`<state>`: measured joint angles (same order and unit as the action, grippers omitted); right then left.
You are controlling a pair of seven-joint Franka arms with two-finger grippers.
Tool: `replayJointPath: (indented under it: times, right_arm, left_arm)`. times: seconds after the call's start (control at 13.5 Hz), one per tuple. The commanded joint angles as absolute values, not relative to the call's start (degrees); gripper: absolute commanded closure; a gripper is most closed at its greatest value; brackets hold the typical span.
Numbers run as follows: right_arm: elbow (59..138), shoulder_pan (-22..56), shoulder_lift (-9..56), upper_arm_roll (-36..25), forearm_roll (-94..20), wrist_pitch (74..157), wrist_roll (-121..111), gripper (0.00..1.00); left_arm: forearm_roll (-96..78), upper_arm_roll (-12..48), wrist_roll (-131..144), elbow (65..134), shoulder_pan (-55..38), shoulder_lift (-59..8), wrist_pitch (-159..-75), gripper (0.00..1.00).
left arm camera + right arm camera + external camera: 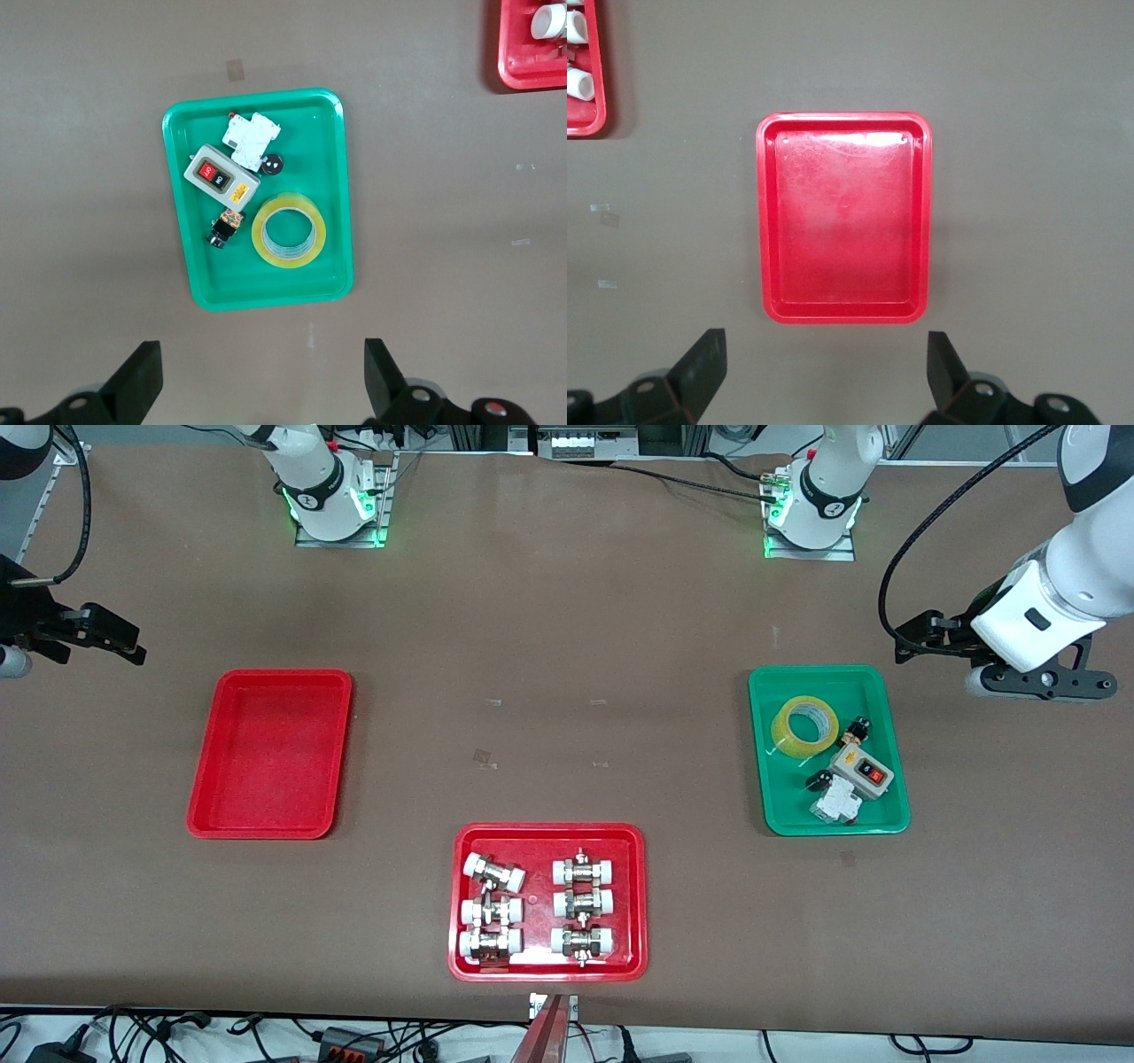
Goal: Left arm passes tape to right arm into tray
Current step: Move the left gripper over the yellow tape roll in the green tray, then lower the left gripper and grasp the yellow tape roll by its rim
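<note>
While both arms hang above the table's two ends, we see the tape (804, 726) lying flat in the green tray (771, 815), toward the left arm's end of the table. The left gripper (263, 376) hovers over bare table just beside that tray, its fingers (142, 376) spread wide with nothing between them; the tape sits in the part of the green tray closest to it. Beside the tape, in the same tray, we see a grey switch box (861, 771) with a red button, a white breaker (837, 804) and a small black and orange part (856, 732).

The right gripper (824, 372) hangs over the table at the right arm's end, fingers also spread apart and holding nothing. The red tray (204, 815) lies just ahead of it, with nothing in it. A second red tray (461, 965) of white-capped metal fittings (493, 872) sits between the two, nearest the front camera.
</note>
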<state>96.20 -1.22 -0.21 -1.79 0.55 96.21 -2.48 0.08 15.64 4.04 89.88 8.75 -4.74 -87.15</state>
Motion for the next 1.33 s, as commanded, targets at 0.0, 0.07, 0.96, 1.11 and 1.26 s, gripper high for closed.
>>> replayJointPath:
  times: [0.0, 0.07, 0.96, 1.11, 1.26]
  right_arm:
    - [95.98, -1.14, -1.31, -1.93, 0.09, 95.19, -3.34, 0.0]
    - [95.98, -1.14, -1.32, -1.93, 0.0, 95.27, -3.25, 0.0]
    - [95.98, -1.14, -0.35, -1.93, -0.09, 95.36, -3.34, 0.0]
    - [95.89, -1.23, -0.18, -1.93, -0.17, 95.54, -3.25, 0.0]
    - [95.89, -1.23, -0.09, -1.93, -0.18, 95.62, -3.25, 0.0]
  left_arm:
    - [-0.88, 15.73, 3.52, 90.97, 9.32, -3.43, -86.92, 0.0]
    - [-0.79, 15.73, 3.43, 90.88, 9.32, -3.43, -86.92, 0.0]
    - [-0.18, 15.82, 3.25, 93.86, 10.1, -12.82, -93.76, 0.0]
    - [-0.18, 15.73, 3.25, 102.08, 10.28, -13.45, -103.3, 0.0]
    - [-0.18, 15.82, 3.34, 111.93, 10.63, -12.05, -112.81, 0.0]
